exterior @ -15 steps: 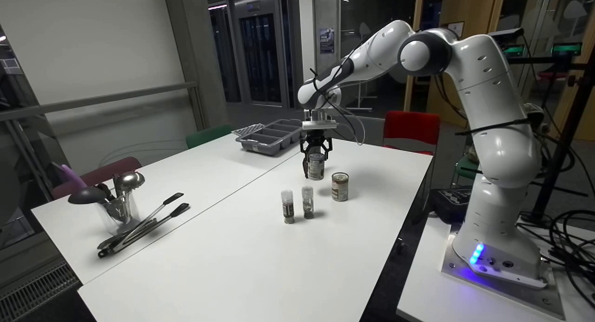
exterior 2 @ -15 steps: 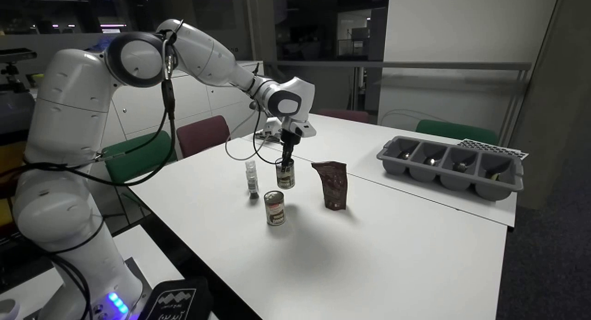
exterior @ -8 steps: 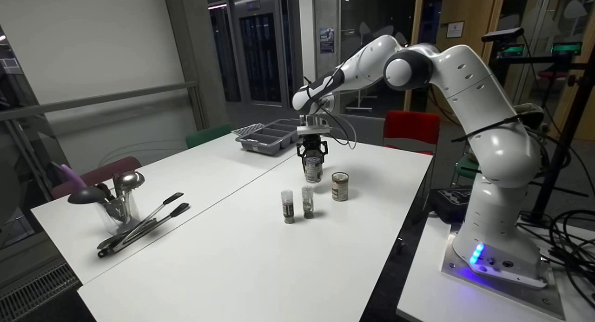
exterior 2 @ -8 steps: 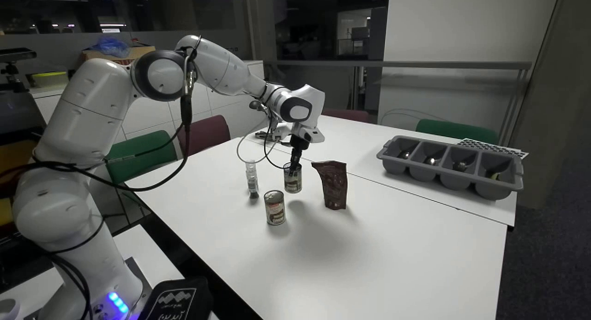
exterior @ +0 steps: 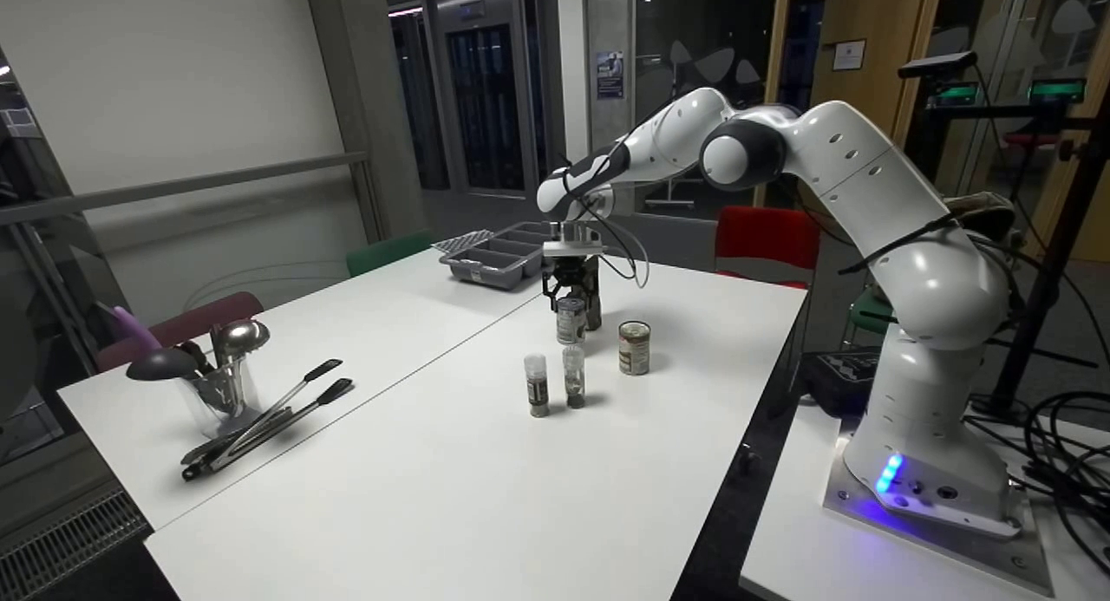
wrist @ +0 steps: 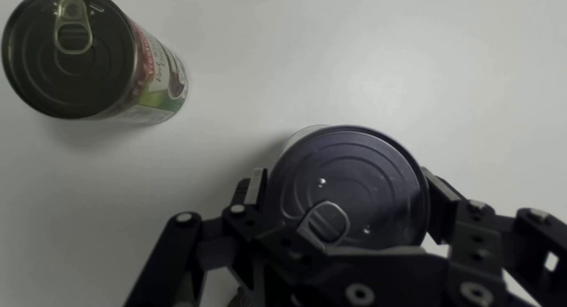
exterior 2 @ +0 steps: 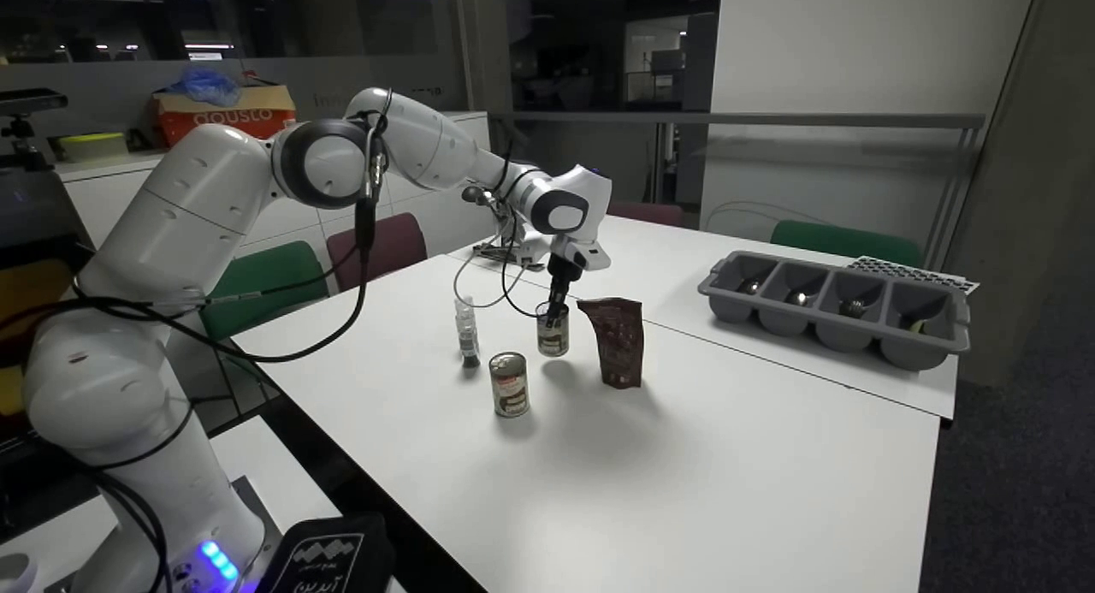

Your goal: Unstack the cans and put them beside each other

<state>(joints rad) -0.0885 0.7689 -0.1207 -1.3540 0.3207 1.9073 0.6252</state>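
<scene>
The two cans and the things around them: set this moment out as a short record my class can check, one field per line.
Grip: gripper shut on the held can, from two sides
Pose: held can about upright; whether its base touches the white table cannot be told
Other can: standing can, upright on the white table
Stack: none; the cans are apart
Nearby: brown pouch, two small bottles
Farther off: grey tray with four compartments
Probably left: letting go of the held can

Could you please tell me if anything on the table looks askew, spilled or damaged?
I see nothing spilled or clearly damaged. Only the brown pouch looks slightly askew: its top corner juts out sideways, so it appears lopsided.
</scene>
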